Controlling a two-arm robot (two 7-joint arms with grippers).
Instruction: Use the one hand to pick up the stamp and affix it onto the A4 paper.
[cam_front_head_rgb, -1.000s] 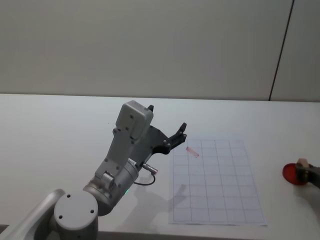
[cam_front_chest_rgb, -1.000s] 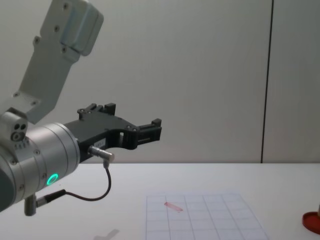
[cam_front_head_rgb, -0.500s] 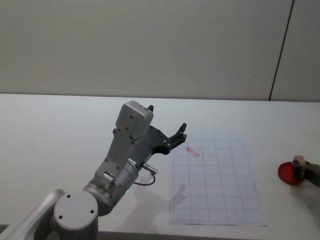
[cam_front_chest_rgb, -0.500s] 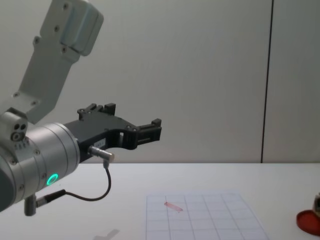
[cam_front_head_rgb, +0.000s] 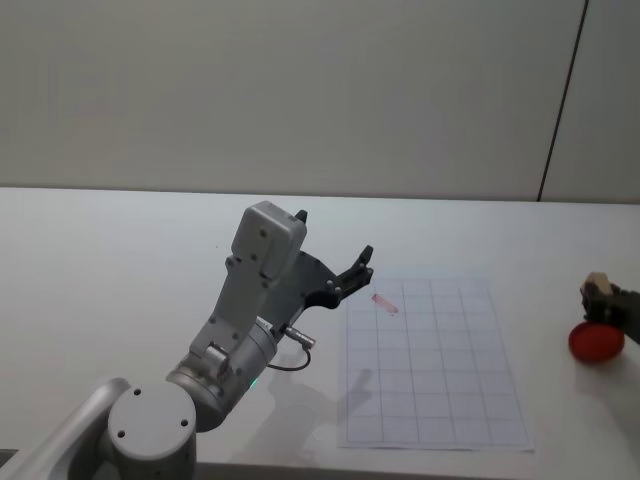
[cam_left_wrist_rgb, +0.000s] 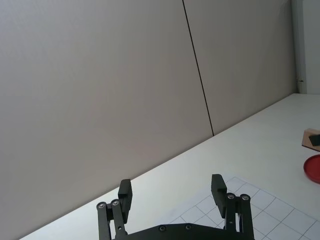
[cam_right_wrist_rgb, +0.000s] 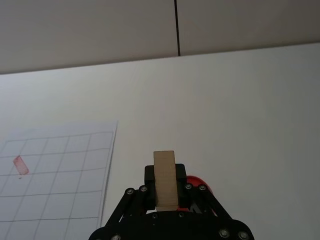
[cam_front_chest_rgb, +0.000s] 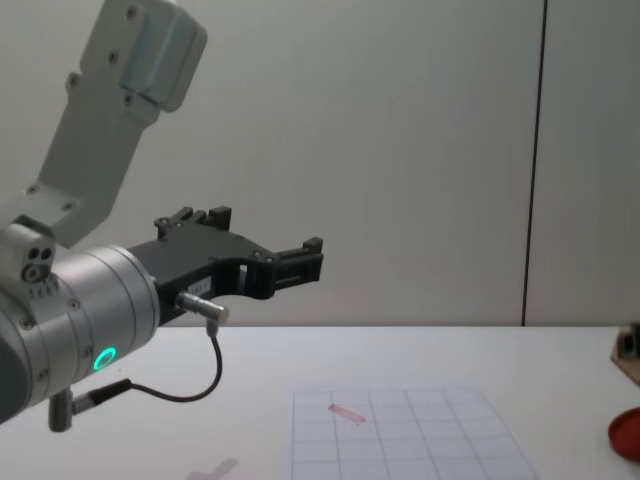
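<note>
The right gripper (cam_right_wrist_rgb: 165, 186), fingers clenched on the stamp (cam_right_wrist_rgb: 164, 177), is holding it above the red pad (cam_front_head_rgb: 596, 341), seemingly inked for the paper (cam_front_head_rgb: 435, 380); the left gripper (cam_left_wrist_rgb: 171, 192) is idling raised beside the paper, fingers spread.

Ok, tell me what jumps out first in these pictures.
The big silver left arm dominates, its open left pincer raised over the table left of the A4 paper. At the far right, the right pincer holds the stamp above the red pad; the paper carries one pink mark.

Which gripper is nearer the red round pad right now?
Right. The right gripper, shut on the stamp, hangs just above the red pad; the left gripper, open, is raised across the A4 paper, off its left side.
</note>
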